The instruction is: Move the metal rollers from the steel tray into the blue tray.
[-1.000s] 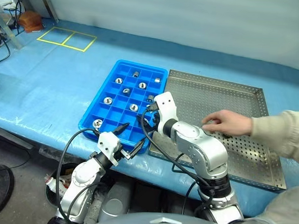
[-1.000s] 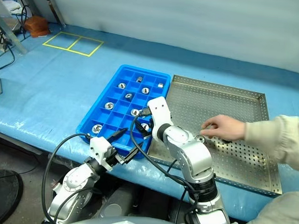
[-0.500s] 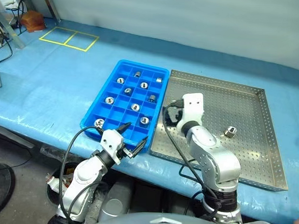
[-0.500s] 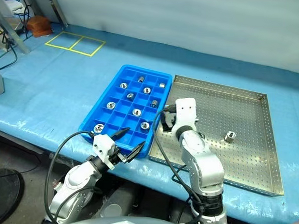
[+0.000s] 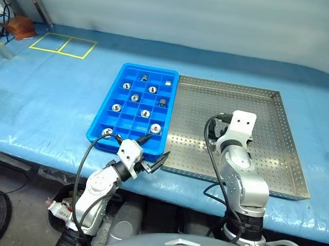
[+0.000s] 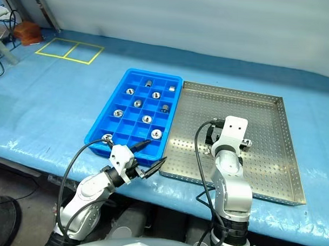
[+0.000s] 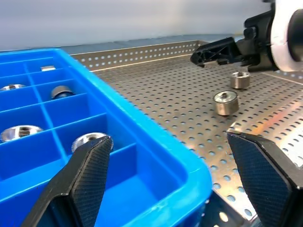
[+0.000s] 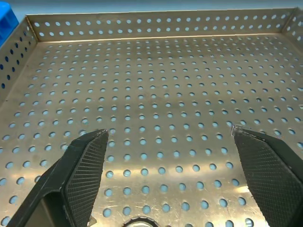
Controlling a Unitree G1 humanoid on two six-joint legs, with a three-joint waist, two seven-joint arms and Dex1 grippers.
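I see the desk [image 5: 57,92] under a blue cover, yellow tape squares [image 5: 63,44] at the far left. Blue tray [image 5: 102,136] sits left of the steel tray [image 5: 271,159], long edges touching or just beside each other. Ten rollers [image 5: 145,113] sit in the blue tray's compartments, one per cell, spread from the far row to the near left corner. My left gripper [image 5: 143,153] hangs just off the near edge of the blue tray by its near right corner, fingers spread wide, nothing between them. In the left wrist view its fingers [image 7: 90,177] frame the blue tray's corner, and beyond it two rollers stand on the steel tray floor: one nearer [image 7: 225,102], one farther [image 7: 240,79], close together but apart. My right gripper [image 7: 218,49] shows there too, hovering just past the farther roller, not touching it. From the head views the right arm covers the middle of the steel tray; one roller [image 6: 246,142] peeks out just right of the wrist. Right wrist view: fingers [image 8: 83,168] spread wide over bare perforated floor, empty, a roller's rim [image 8: 138,222] barely showing between them at the frame edge.
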